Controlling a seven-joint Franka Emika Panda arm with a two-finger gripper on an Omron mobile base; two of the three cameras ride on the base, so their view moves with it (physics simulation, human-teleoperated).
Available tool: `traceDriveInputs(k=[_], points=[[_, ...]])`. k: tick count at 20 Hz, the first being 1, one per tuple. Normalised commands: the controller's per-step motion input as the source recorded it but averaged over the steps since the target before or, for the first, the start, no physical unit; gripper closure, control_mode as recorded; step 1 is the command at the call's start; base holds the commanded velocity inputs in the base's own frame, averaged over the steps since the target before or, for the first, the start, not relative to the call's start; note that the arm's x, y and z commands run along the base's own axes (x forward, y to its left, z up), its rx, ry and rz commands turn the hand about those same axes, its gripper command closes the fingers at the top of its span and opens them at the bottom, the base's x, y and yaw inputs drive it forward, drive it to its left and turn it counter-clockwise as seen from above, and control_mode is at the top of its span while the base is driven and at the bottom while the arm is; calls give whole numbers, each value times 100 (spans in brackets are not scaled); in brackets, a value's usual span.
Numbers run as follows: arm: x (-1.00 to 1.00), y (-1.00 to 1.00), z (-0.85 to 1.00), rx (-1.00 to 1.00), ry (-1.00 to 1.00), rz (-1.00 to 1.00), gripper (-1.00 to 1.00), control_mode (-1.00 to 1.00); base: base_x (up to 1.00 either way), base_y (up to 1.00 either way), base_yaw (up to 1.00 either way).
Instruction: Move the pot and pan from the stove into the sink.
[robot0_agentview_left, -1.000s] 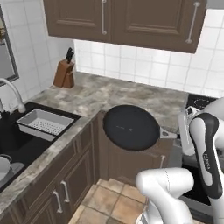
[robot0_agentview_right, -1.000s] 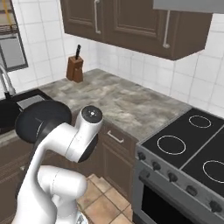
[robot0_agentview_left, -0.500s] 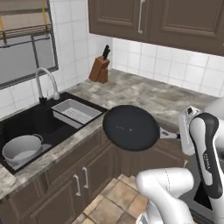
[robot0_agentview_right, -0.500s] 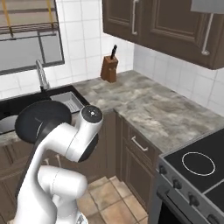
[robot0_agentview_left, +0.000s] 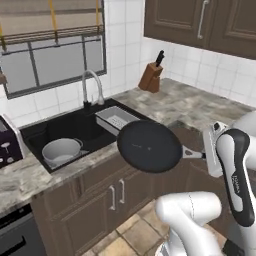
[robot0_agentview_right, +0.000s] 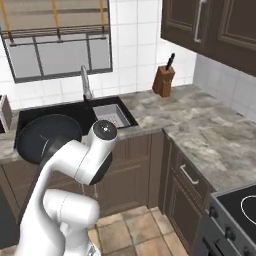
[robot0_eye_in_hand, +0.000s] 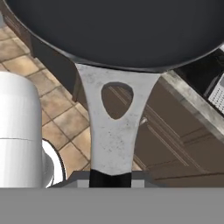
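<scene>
While clamped by its handle in the gripper, pan juts forward, level, beside sink edge.

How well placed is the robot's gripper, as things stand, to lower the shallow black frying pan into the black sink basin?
Not well yet. The gripper holds the pan by its handle just past the counter edge beside the sink. Only the grey metal pot occupies its left part.
</scene>
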Motion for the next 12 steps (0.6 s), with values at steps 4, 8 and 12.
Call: traceDriveInputs(k=[4, 8, 12], points=[[0, 0, 0, 0, 0, 0, 100, 100, -17, 23, 39], [0, 0, 0, 0, 0, 0, 100, 100, -14, 22, 40], [0, 0, 0, 0, 0, 0, 100, 100, -10, 21, 40]])
